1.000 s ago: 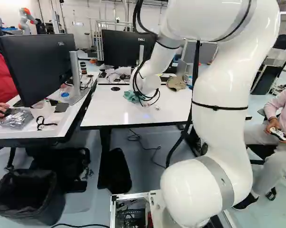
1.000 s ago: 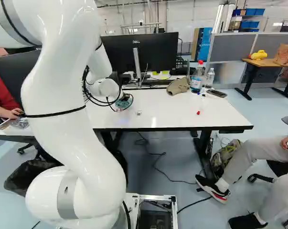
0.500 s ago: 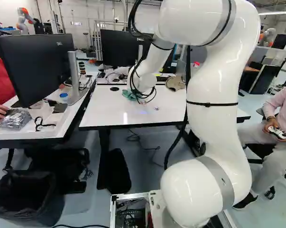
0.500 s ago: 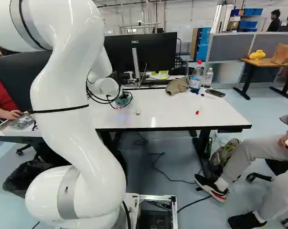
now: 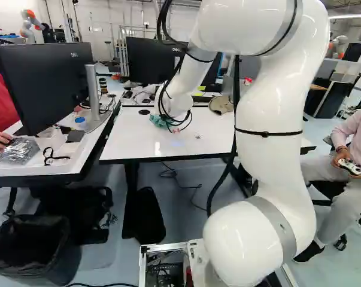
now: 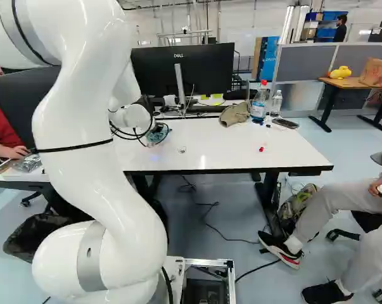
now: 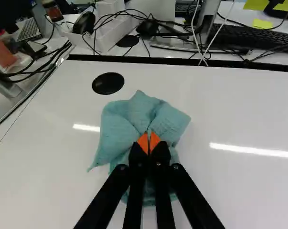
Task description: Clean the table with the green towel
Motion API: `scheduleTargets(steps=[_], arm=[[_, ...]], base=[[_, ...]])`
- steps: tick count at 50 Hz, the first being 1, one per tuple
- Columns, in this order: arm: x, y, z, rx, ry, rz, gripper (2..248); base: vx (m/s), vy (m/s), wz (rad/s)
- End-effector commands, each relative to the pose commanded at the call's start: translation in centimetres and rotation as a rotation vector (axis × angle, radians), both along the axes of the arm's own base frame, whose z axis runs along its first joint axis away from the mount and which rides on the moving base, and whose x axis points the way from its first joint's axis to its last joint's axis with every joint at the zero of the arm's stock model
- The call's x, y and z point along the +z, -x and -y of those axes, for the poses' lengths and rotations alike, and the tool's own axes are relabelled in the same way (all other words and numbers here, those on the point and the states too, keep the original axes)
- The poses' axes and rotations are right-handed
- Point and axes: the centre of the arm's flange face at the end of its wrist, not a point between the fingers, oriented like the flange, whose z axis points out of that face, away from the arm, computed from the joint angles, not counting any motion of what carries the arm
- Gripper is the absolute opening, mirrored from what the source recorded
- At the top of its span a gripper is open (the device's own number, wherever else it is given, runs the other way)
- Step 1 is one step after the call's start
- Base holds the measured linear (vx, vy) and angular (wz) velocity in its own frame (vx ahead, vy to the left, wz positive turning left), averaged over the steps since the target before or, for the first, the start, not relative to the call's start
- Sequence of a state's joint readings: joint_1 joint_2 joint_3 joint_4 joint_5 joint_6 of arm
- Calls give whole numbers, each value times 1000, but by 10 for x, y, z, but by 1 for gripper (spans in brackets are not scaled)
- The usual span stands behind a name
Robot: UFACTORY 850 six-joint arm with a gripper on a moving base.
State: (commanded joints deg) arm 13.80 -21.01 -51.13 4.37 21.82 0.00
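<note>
Pinching the green towel (image 7: 119, 128), the gripper (image 7: 149, 142) has it bunched on the bench (image 6: 229, 147), near the round black disc (image 7: 108, 83)! Hard pressing could drag it loose; a wide sweep might flick that small red cap (image 6: 261, 149) off.

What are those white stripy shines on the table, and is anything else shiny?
Wrist view: two bright streaks on the white table, one on each side of the green towel, probably lamps reflecting; left base view: soft highlights on the glossy white arm and a faint bluish glow on the tabletop; right base view: a pale glint on the tabletop.
</note>
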Motion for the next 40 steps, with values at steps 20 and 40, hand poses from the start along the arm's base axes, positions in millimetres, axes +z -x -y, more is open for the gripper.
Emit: scheduleTargets(steps=[20,40], arm=[[2,36,-15,45,4,-15,25],[4,74,-23,81,8,-29,25]], base=[[0,0,0],[0,0,0]])
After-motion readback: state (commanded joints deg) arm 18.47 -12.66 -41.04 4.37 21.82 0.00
